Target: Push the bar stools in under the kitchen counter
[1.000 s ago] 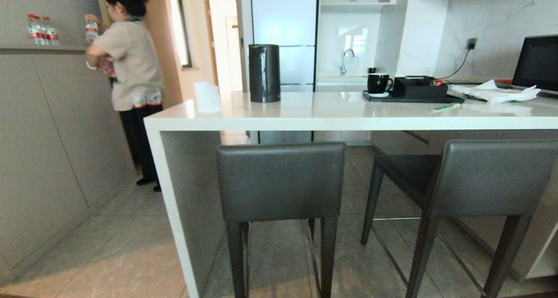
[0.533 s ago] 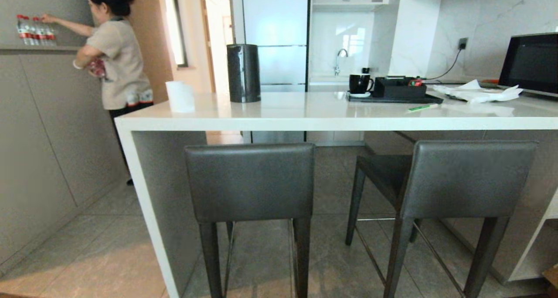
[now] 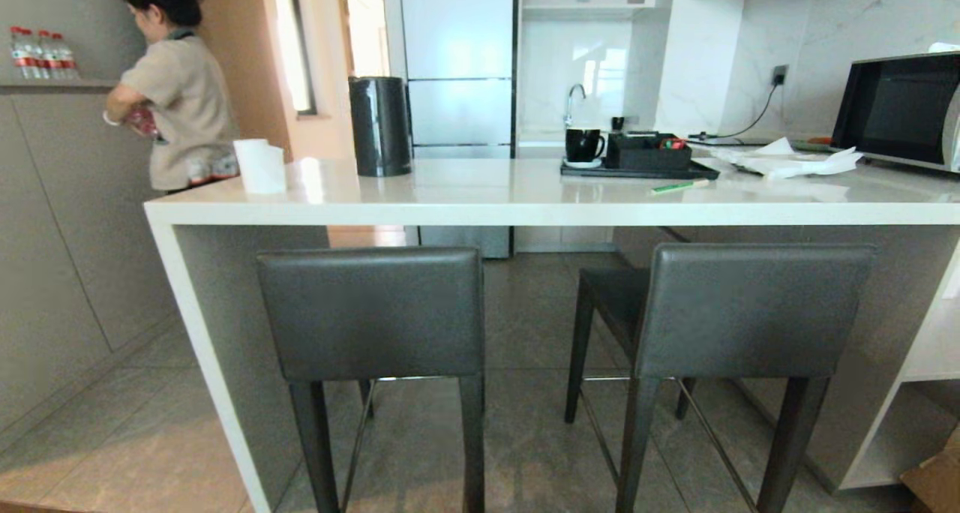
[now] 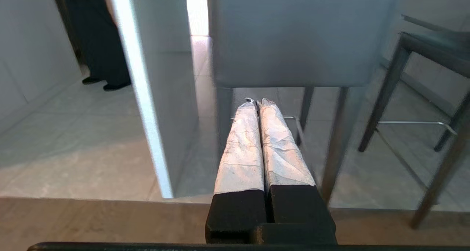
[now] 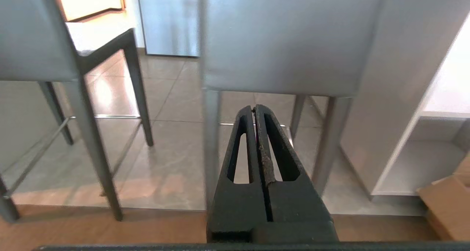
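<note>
Grey bar stools (image 3: 373, 314) stand just outside the kitchen counter (image 3: 525, 202). The left gripper (image 4: 258, 103) and right gripper (image 5: 254, 110) are clenched, holding nothing.

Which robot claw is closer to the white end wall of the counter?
Left. The left gripper points at the stool right beside that end panel; the right gripper faces the other stool, farther along.

No text, brand, number or sign can be read anywhere. The small clear plastic bottles (image 3: 39, 52) at ten o'clock carry red label bands, but their lettering is too small to read.
</note>
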Available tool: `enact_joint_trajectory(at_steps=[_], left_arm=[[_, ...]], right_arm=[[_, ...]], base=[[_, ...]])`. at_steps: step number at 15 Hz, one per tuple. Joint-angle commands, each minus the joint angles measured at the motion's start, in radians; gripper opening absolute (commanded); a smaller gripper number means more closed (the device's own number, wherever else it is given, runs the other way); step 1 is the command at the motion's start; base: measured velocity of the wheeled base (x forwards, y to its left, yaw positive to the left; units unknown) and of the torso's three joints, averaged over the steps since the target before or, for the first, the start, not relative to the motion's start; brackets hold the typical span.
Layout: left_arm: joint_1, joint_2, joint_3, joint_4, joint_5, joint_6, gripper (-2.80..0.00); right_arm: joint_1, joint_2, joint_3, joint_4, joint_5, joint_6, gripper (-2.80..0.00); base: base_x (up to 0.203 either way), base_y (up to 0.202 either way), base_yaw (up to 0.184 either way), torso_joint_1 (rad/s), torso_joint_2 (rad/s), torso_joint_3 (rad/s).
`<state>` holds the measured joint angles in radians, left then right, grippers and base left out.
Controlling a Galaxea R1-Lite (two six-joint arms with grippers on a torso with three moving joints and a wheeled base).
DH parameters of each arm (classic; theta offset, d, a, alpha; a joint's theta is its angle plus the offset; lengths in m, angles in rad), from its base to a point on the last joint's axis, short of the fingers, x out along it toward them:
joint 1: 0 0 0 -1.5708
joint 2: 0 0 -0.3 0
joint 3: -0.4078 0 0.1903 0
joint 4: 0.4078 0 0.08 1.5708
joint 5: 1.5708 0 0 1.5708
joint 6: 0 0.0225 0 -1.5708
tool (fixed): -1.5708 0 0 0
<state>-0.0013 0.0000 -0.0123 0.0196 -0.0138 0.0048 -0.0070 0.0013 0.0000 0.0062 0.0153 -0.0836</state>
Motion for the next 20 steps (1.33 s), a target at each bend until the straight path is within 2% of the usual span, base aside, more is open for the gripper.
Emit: enact_joint_trajectory(at_steps=[1,3,20], left_arm=[[0.0,0.002,0.0,0.0,0.0,-0.004,-2.8],[0.0,0.002,0.0,-0.001,0.006,-0.019,-2.8],[0.0,0.002,0.0,-0.001,0.008,-0.019,-2.8]], right_arm=[[-0.001,0.0,0.0,0.0,0.0,-0.001,-2.8],[-0.001,0.0,0.0,-0.002,0.0,0.001,-2.8],[0.001,0.0,0.0,0.0,0.0,0.001,-2.8]], base=[[0.0,-0.193,0.002,0.002,0.0,-0.001],[0.0,-0.144,0.003,0.002,0.0,0.002],[0.0,0.0,0.0,0.0,0.0,0.0]])
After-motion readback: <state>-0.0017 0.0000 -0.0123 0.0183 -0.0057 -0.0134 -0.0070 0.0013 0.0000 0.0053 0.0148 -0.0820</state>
